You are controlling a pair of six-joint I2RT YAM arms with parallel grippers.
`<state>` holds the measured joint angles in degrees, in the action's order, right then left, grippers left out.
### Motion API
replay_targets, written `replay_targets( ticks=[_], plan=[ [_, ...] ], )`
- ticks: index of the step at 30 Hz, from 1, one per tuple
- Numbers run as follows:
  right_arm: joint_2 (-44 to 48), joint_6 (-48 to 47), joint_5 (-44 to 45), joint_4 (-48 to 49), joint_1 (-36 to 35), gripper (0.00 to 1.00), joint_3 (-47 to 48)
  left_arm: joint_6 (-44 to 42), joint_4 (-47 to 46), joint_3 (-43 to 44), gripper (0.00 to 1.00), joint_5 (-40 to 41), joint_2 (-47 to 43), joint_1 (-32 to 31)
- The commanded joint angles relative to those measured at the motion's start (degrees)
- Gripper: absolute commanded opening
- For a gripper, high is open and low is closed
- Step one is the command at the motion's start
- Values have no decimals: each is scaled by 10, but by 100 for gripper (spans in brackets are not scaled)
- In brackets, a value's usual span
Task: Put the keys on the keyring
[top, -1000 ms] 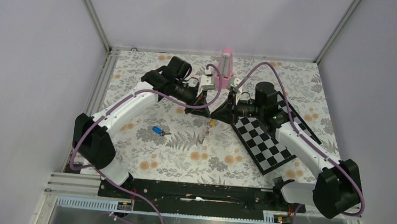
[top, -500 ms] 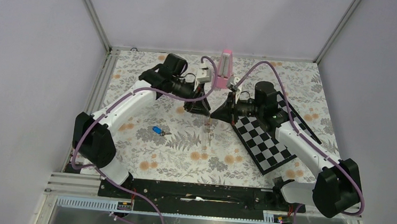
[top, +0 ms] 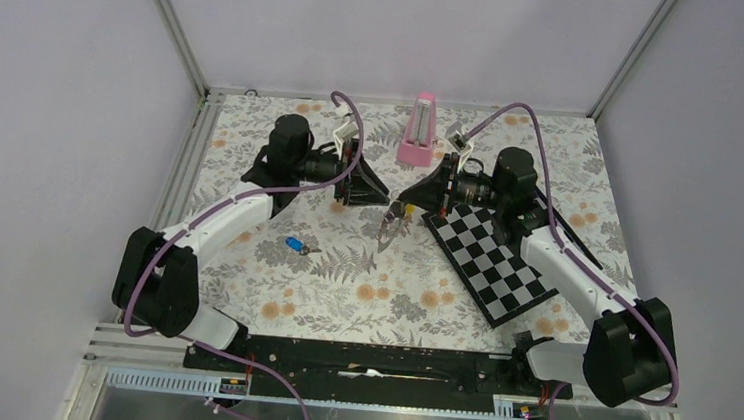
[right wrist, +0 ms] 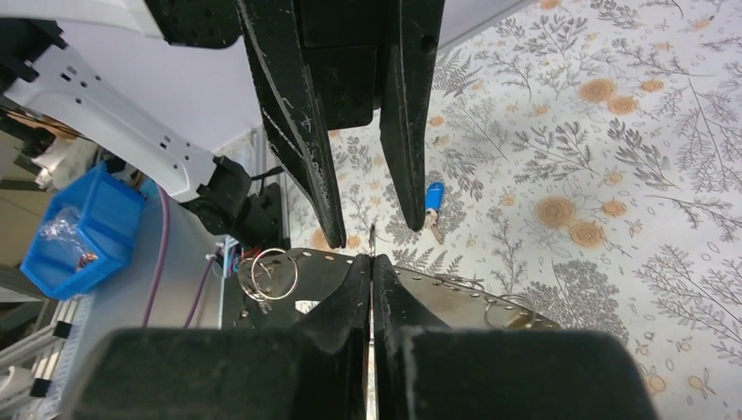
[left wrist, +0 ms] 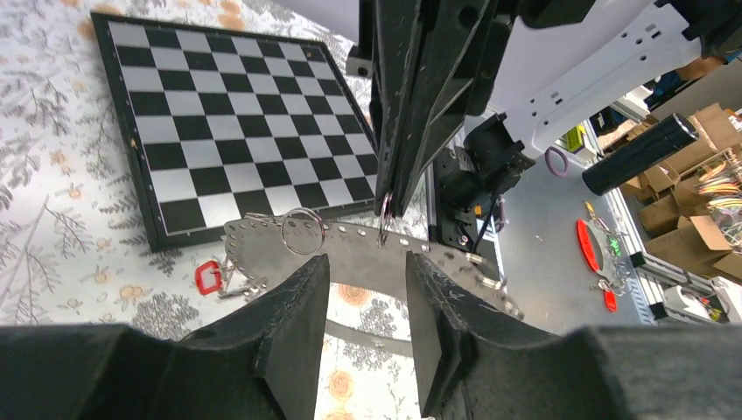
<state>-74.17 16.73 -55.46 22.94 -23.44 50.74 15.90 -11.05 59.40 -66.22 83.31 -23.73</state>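
Right end effector [right wrist: 372,262] clenched on the keyring [left wrist: 350,241], pinching its grey strap and hanging it above the counter [top: 342,288], just left of the checkerboard [top: 504,271]; left end effector [left wrist: 365,262] released, jaws apart, just beside the strap on its far-left side, grasping nothing. Judged early in the task: one key threaded, as far as seen; blue key [top: 293,243] lying alone on the counter, well apart to the left and nearer; threading of the blue key left to do. Counted: one strap, one red piece [left wrist: 208,276], one blue key, one pink block [top: 420,129] at the far edge; silver rings perhaps three, overlap making that count unsure; yellow key made out at the strap.
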Motion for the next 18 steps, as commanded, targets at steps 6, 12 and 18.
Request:
replay_targets(
  ticks=[6, 12, 18],
  plan=[
    [-8, 93, -25, 133, 5, 0, -20, 113, -186, -23, 36, -5, -4, -11],
    [-7, 94, -25, 142, 5, 0, -26, 114, -186, -23, 28, -8, 4, -19],
    [-6, 95, -24, 148, 6, 0, -29, 114, -187, -26, 20, -7, 8, -21]
  ],
)
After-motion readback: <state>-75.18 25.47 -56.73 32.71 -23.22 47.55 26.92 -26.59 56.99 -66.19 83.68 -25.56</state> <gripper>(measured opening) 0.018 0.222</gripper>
